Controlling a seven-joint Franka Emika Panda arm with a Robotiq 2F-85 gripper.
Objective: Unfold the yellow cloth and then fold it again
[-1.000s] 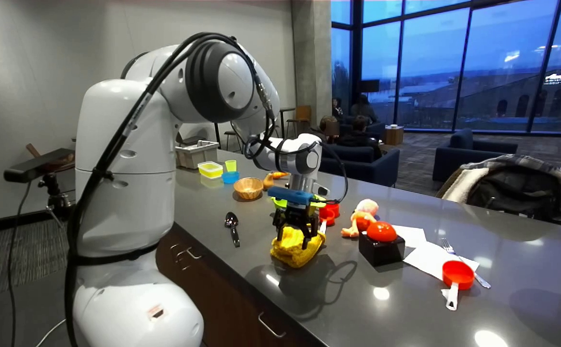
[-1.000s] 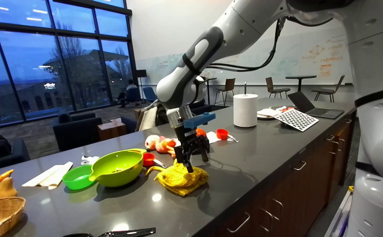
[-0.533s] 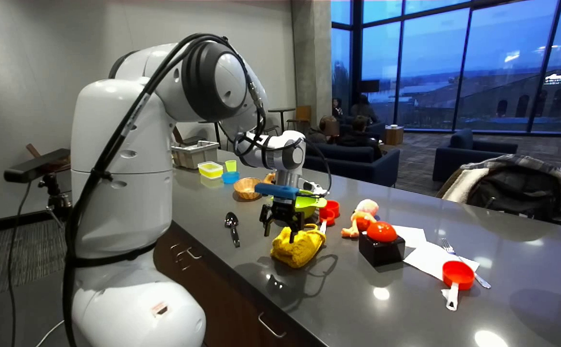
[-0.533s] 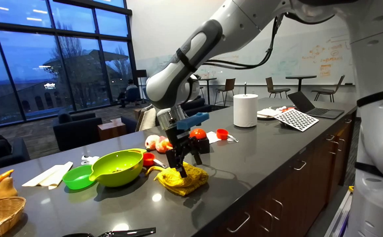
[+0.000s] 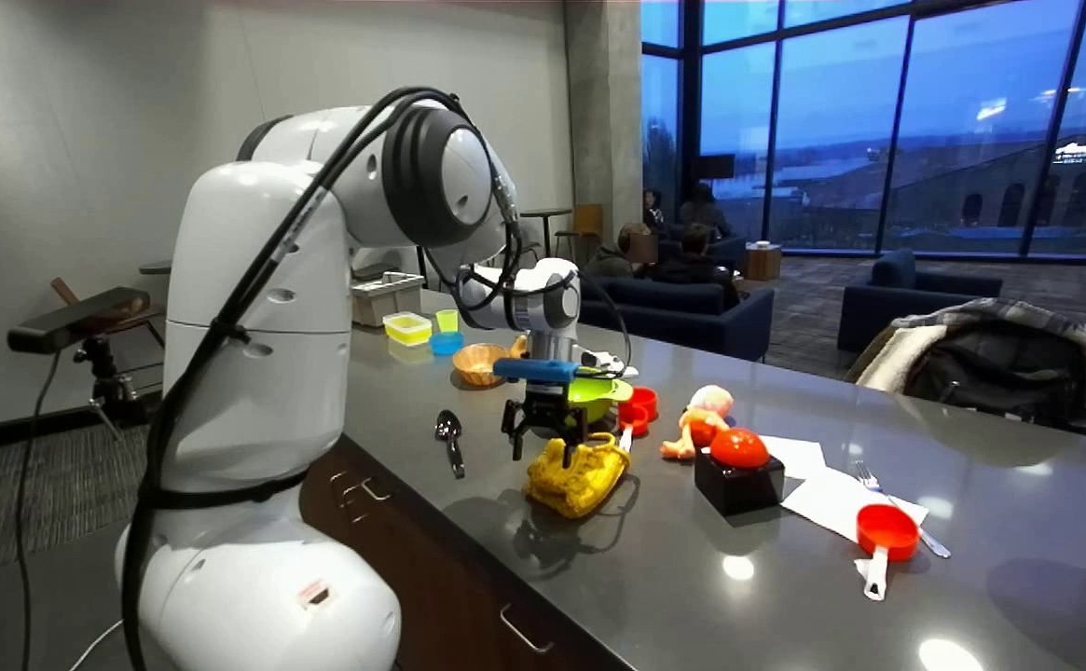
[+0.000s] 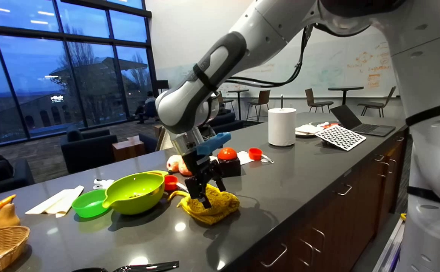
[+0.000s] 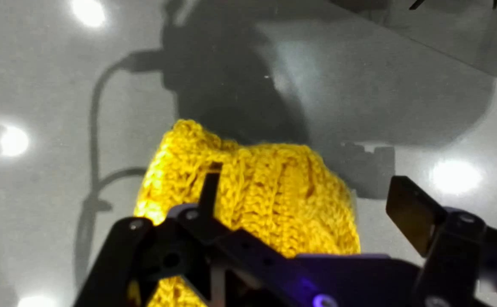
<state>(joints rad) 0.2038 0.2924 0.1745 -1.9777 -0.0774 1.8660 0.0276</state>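
Note:
The yellow knitted cloth lies in a bunched, folded heap on the dark counter, seen in both exterior views (image 5: 582, 489) (image 6: 224, 207). A thin strand or loop sticks out of its far side. My gripper (image 5: 543, 457) points down just above the cloth, and its fingers are apart with nothing between them; it also shows in an exterior view (image 6: 215, 197). In the wrist view, one fingertip of the gripper (image 7: 308, 192) is over the cloth (image 7: 274, 200) and the other is past its edge, over bare counter. Whether the first fingertip touches the cloth I cannot tell. The gripper hides the cloth's lower part there.
A green colander (image 6: 138, 192), a green bowl (image 6: 90, 204) and a red measuring cup (image 6: 170, 183) stand near the cloth. A black box with a red button (image 5: 738, 475), a pink toy (image 5: 703, 419) and a black spoon (image 5: 450, 438) are around it. The counter's edge is close by.
My open gripper has moved leftward in both exterior views, mostly in the first half second, so one finger has shifted off the cloth's side. The cloth looks unmoved.

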